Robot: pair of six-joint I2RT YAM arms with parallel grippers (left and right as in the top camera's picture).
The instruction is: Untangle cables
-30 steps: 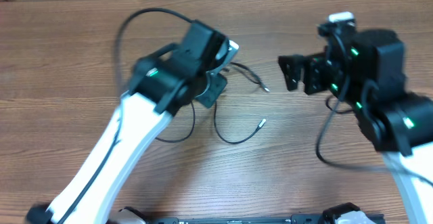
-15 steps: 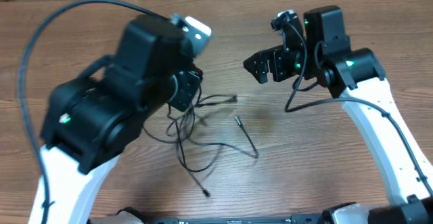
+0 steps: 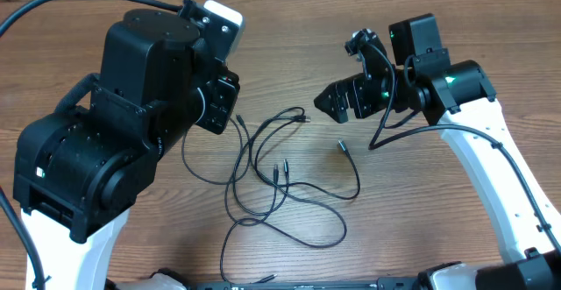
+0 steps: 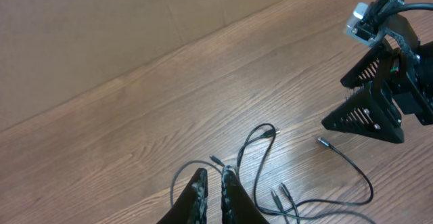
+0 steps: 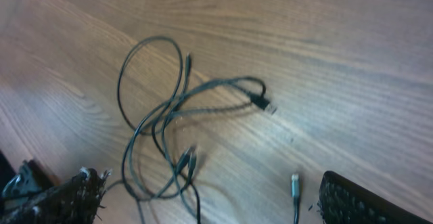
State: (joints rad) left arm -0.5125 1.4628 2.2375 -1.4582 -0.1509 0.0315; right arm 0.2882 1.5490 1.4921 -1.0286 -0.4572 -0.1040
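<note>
The left claw [image 4: 214, 176] hangs raised above the brown wood-grain desk [image 3: 421, 229], its black fingers almost touching and gripping nothing. Just beyond its tips, the thin black flexible cables [image 3: 279, 171] lie in loose, overlapping loops at the middle of the desk. The right claw [image 5: 208, 183] is spread wide and empty, hovering by their right edge.

Overhead, the left arm [image 3: 114, 150] is covering one end of the cables [image 3: 277, 172]; both wrist views are cutting strands off at their bottom edges.
</note>
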